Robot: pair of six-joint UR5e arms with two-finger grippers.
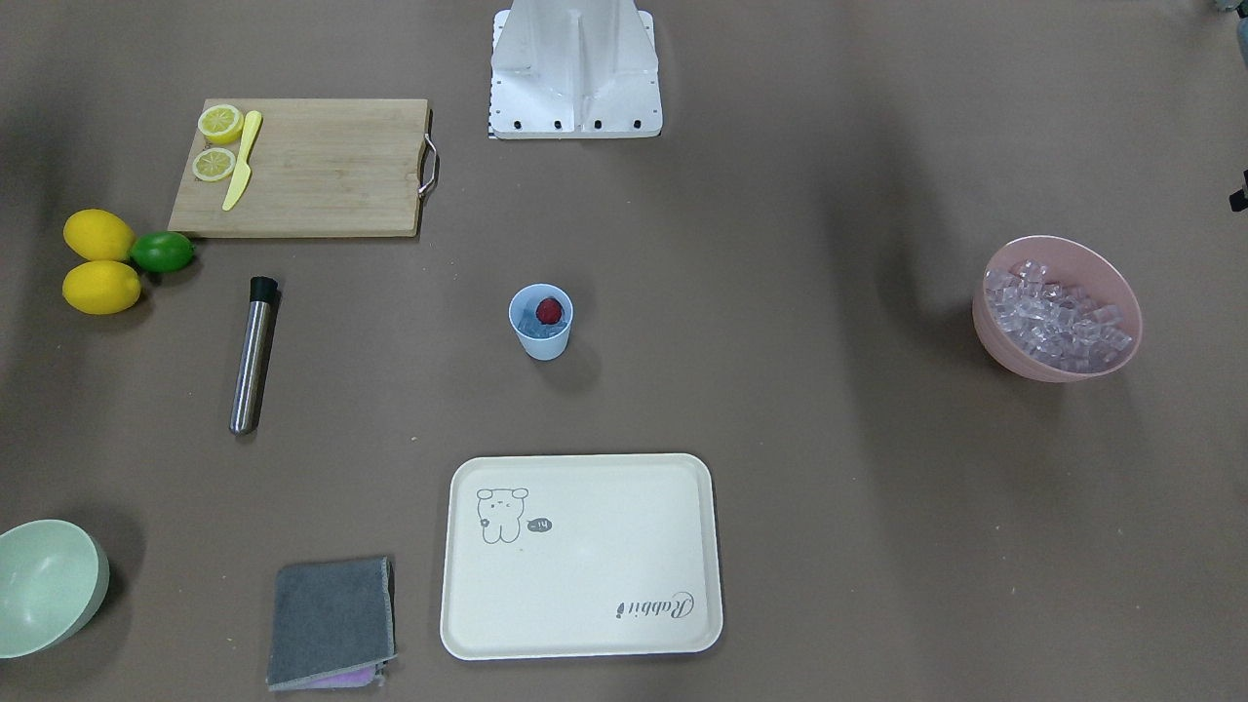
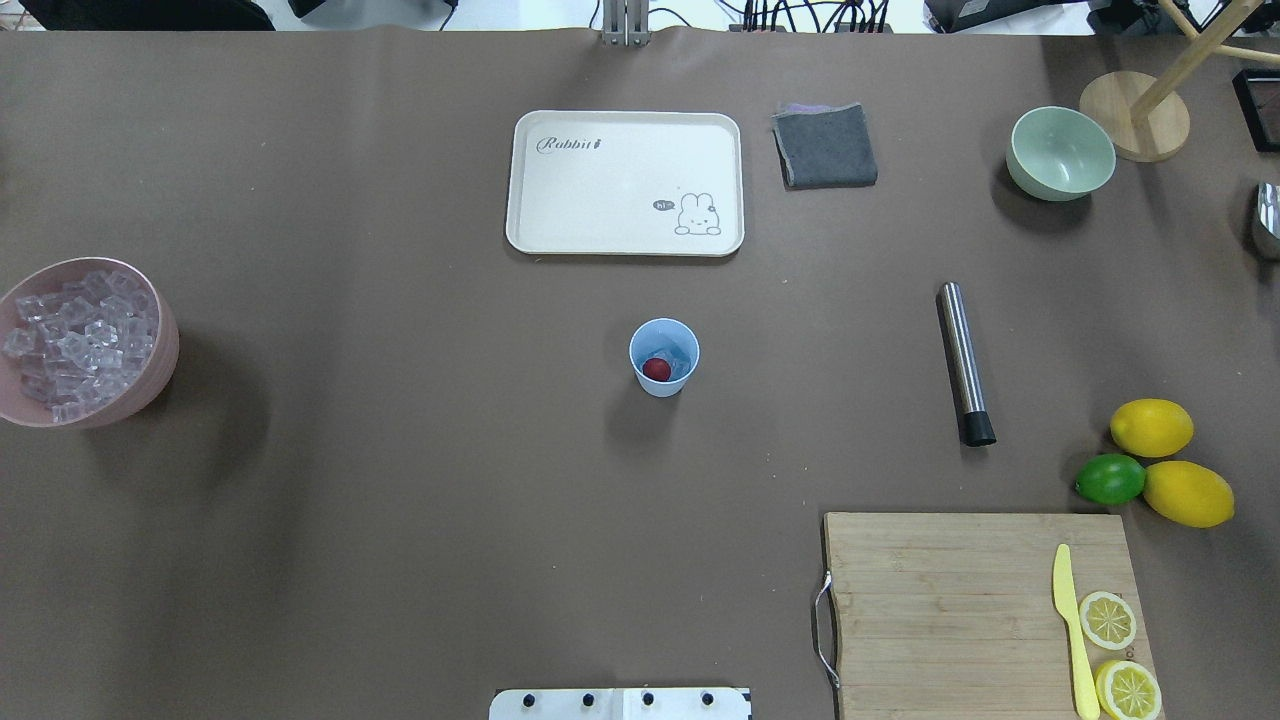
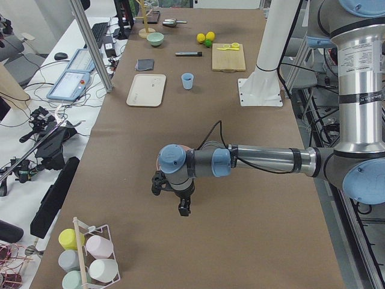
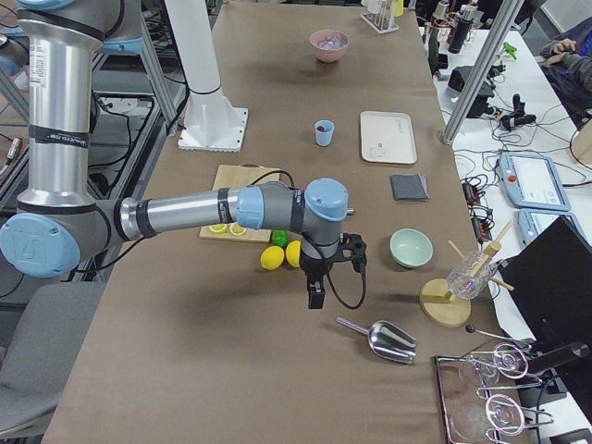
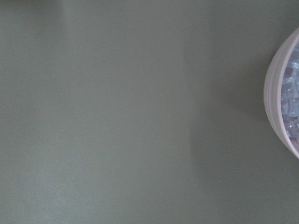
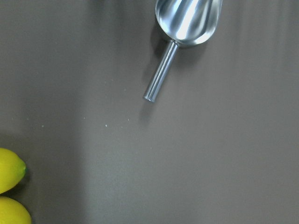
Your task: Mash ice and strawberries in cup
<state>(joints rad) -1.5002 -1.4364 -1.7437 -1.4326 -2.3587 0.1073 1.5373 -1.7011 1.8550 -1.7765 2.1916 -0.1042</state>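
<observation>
The light-blue cup (image 1: 540, 327) stands upright mid-table, also in the overhead view (image 2: 663, 357). Inside it lie a red strawberry (image 1: 550, 311) and a few clear ice cubes (image 2: 680, 357). More ice (image 1: 1058, 317) fills the pink bowl (image 2: 168, 362); the bowl's edge shows in the left wrist view (image 5: 280, 100). My left gripper (image 3: 171, 197) hangs high over bare table beside the pink bowl, far from the cup. My right gripper (image 4: 333, 273) hangs near the lemons and the scoop. Both show only in the side views, and both are open.
A steel muddler (image 1: 253, 356) lies between the cup and two lemons (image 1: 99, 261) with a lime (image 1: 163, 252). Also here are a cutting board (image 1: 322, 171) with a yellow knife and lemon halves, a cream tray (image 1: 585, 556), a grey cloth (image 1: 331, 619), a green bowl (image 1: 44, 585) and a metal scoop (image 6: 187, 21).
</observation>
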